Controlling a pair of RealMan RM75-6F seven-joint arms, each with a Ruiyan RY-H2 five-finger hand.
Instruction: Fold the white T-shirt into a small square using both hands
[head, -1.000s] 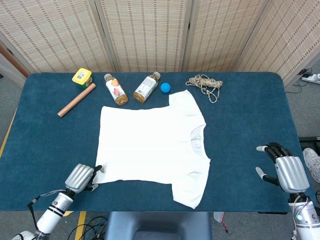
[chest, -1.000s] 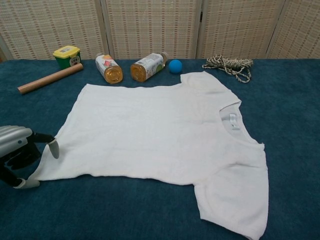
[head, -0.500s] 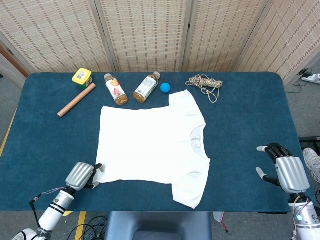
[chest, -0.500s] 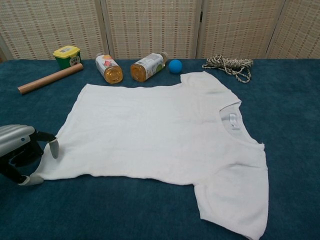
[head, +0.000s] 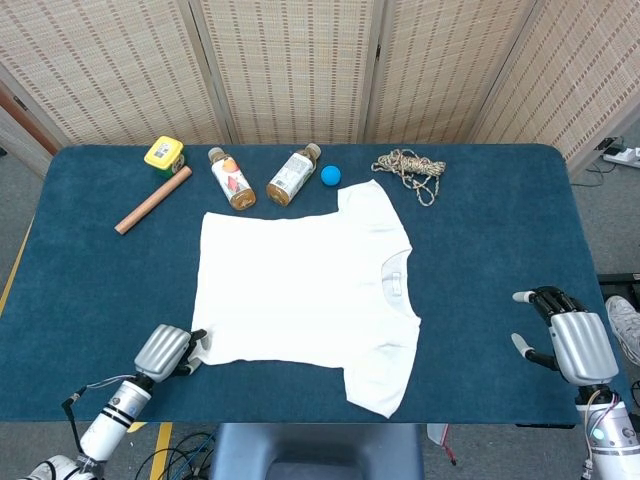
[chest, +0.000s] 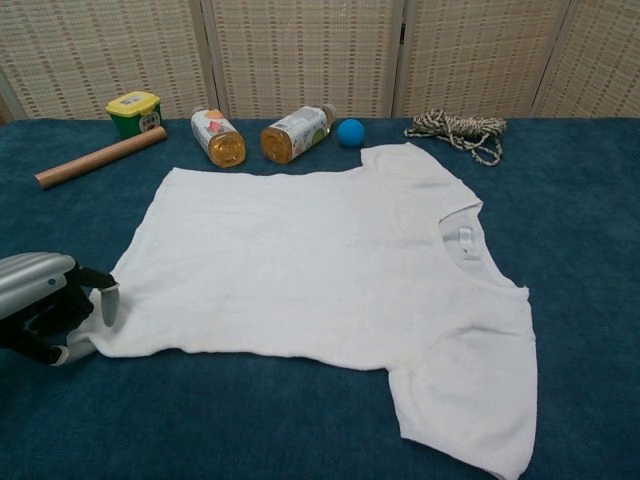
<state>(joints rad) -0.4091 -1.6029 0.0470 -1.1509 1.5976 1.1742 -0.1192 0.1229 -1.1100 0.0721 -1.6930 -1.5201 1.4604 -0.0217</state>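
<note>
The white T-shirt (head: 300, 290) lies flat and unfolded on the blue desk (head: 500, 250), collar toward the right, sleeves spread (one points at the near edge), hem leftward.

Your bench (head: 90, 290) wears a dark blue cloth. On it you have the white T-shirt (head: 300, 290) spread flat, and along the far edge a yellow-lidded jar (head: 164, 153), wooden rod (head: 153, 199), two bottles (head: 231, 178), blue ball (head: 331, 176) and coiled rope (head: 410, 167).
</note>
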